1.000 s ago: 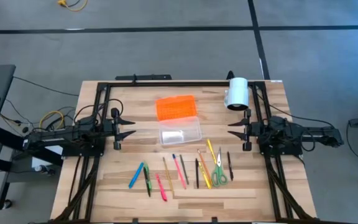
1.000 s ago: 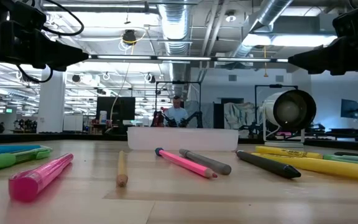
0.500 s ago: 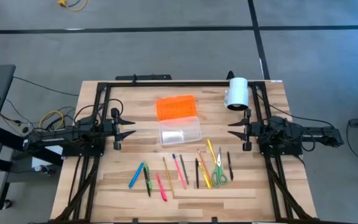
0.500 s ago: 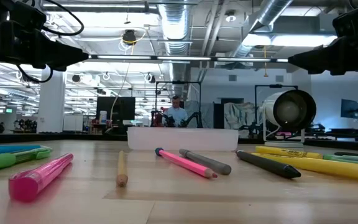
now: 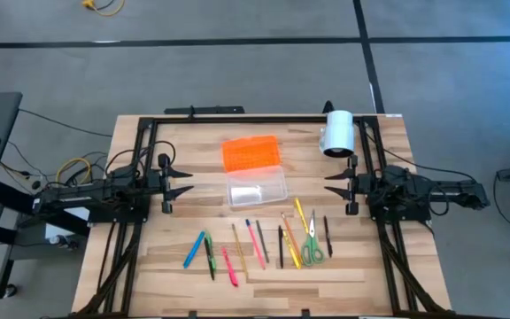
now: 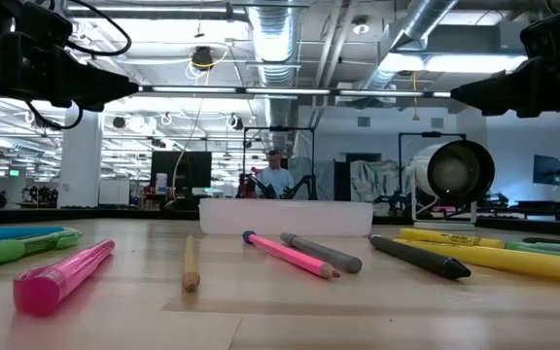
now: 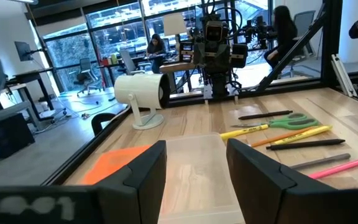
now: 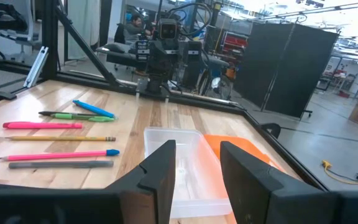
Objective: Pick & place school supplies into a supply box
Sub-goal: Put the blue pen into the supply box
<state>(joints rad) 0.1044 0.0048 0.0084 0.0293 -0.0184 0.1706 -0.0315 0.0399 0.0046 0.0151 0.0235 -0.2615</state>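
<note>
The clear supply box [image 5: 257,190] sits open between the two grippers, its orange lid [image 5: 251,152] lying just beyond it. It looks empty, so judging by this nothing is packed yet. All the pens and pencils [image 5: 255,243] and the green-handled scissors [image 5: 312,247] lie in a row on the near side. The left gripper [image 5: 181,178] and right gripper [image 5: 335,182] hover released, empty, facing the box. Open wood surrounds the row; a white cylinder [image 5: 336,133] stands beyond the right jaws.

In my low view the blue pen [image 6: 13,233] and yellow marker [image 6: 513,259] run off the edges. My wrist views clip the box [image 7: 197,171]. Distant people [image 7: 154,45] look blurred.
</note>
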